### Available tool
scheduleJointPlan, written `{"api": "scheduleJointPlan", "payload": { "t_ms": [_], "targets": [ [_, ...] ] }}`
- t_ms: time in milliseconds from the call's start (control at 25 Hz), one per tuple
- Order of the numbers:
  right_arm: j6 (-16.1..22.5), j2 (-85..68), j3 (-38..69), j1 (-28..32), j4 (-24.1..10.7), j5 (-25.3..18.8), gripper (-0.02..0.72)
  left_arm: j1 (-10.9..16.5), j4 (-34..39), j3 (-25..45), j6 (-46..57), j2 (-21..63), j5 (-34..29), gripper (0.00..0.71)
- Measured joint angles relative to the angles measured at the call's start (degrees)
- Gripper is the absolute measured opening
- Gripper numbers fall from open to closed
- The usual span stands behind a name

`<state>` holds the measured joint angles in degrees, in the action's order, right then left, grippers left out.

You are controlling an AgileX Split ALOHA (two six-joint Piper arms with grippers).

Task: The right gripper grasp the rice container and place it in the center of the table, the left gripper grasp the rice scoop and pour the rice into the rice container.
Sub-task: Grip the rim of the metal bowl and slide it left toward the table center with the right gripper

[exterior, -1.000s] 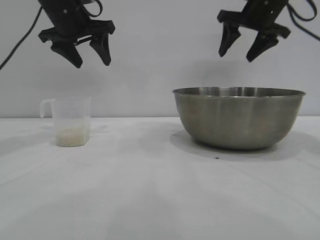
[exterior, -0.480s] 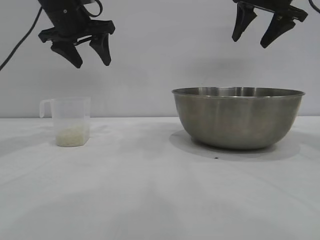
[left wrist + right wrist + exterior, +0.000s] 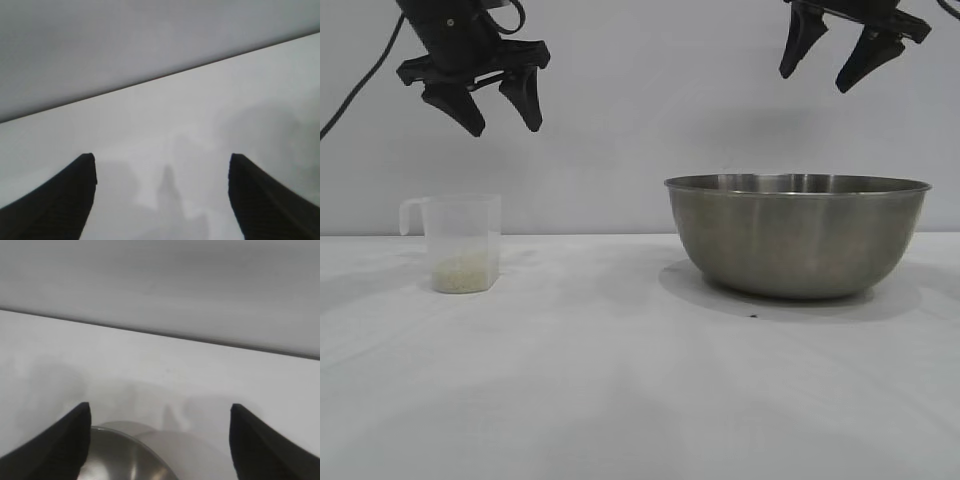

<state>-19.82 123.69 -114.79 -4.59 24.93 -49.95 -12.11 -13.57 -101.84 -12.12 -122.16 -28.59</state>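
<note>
At the left of the scene the left gripper (image 3: pixel 500 113) hangs high above the table (image 3: pixel 620 400), its two pointed fingers spread apart and grasping nothing; in its wrist view the fingers (image 3: pixel 55 205) frame only bare tabletop. Below it and slightly to its left stands the rice scoop (image 3: pixel 460 243), upright on the table, its small handle at the rim pointing left, well apart from the claw overhead. A low layer of rice (image 3: pixel 463 272) lies in the bottom of the scoop. Further right, past the middle of the table, the rice container (image 3: pixel 797 236) sits upright on the right side of the tabletop, well apart from the scoop. High above it, over its right half, the right gripper (image 3: pixel 825 72) hovers at the top edge of the exterior view, fingers parted and empty, clear of the rim. In the right wrist view, the container's rim and inner wall (image 3: pixel 127 457) show between the spread fingers (image 3: pixel 60 450).
</note>
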Motion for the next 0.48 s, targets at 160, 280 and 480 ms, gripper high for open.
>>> {"api": "scheduleJointPlan", "payload": {
  "t_ms": [160,280,480],
  "targets": [
    [0.0,1.5,0.0,0.0,0.5,0.6,0.521,0.0,-0.1,0.0,0.0,0.0,0.4,0.486],
    [0.0,2.2,0.0,0.0,1.0,1.8,0.521,0.0,-0.1,0.0,0.0,0.0,0.7,0.486],
    [-0.4,3.0,0.0,-0.5,1.4,3.3,0.521,0.0,-0.3,0.0,0.0,0.0,1.8,0.486]
  ]
}}
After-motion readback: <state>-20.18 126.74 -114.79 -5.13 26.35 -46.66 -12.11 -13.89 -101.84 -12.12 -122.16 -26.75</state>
